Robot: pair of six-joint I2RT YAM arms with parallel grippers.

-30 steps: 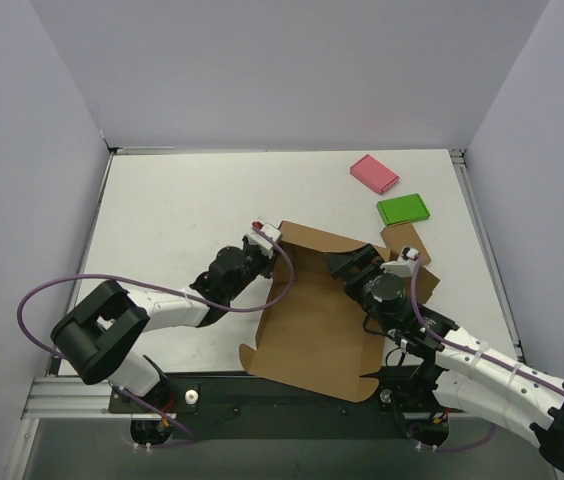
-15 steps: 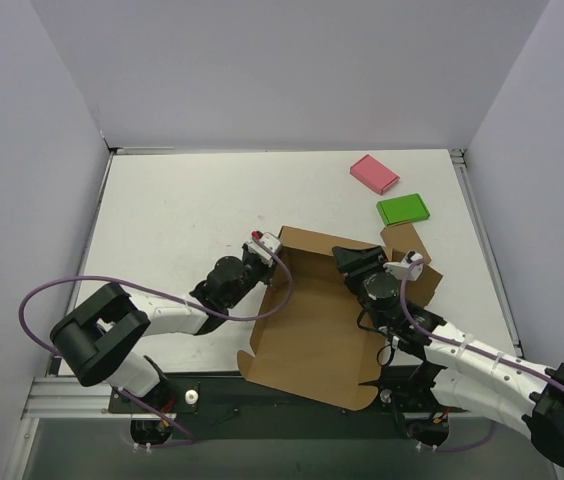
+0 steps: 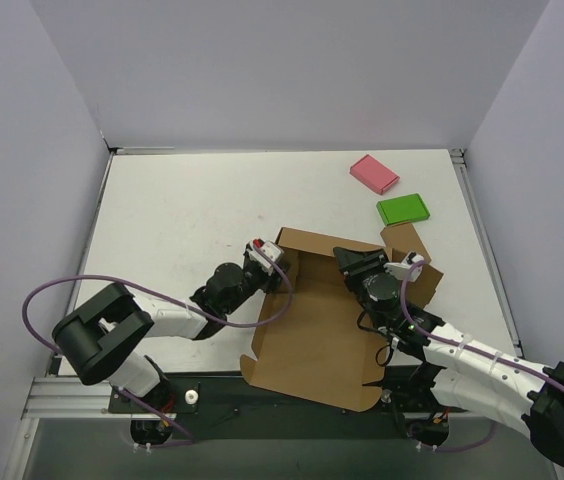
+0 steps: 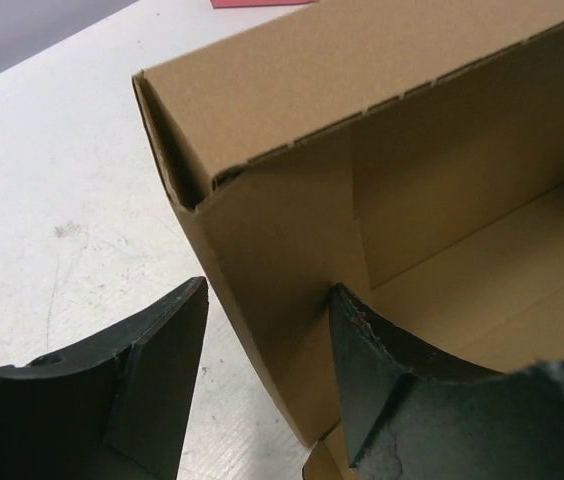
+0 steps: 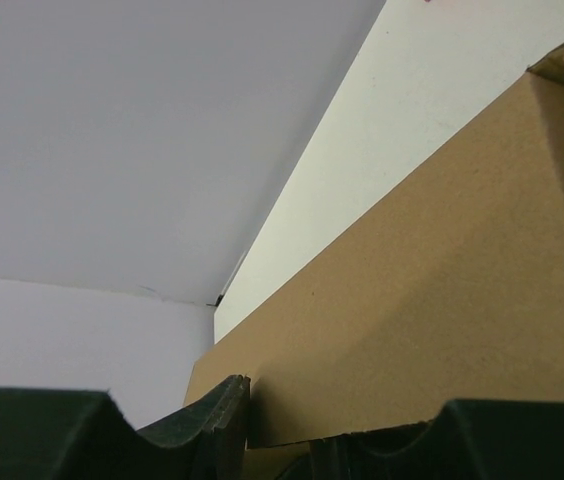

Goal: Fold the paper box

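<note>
The paper box [image 3: 312,325] lies on the white table [image 3: 182,210] in the near middle, slightly to the right, between the two arms. Its broad base is flat and reaches the near edge, and its far wall stands upright. The left gripper [image 3: 277,268] is at the far left corner of the box. In the left wrist view its jaws are released and straddle the raised left side wall [image 4: 262,240]: one finger [image 4: 157,370] sits outside over the table, apart from the cardboard, and the other finger [image 4: 392,370] sits inside the box, against the wall or just beside it. In the same view the far wall's top panel [image 4: 292,80] is folded over, with a perforated crease along its edge. The right gripper [image 3: 350,262] is at the far right side of the box. In its wrist view a cardboard panel [image 5: 412,300] rises between its two dark fingers [image 5: 197,425], but I cannot tell whether they pinch it or merely flank it. Just beyond the box, at the far right of the table, lie a green block [image 3: 403,209] and, farther still, a pink block [image 3: 374,173], apart from each other.
</note>
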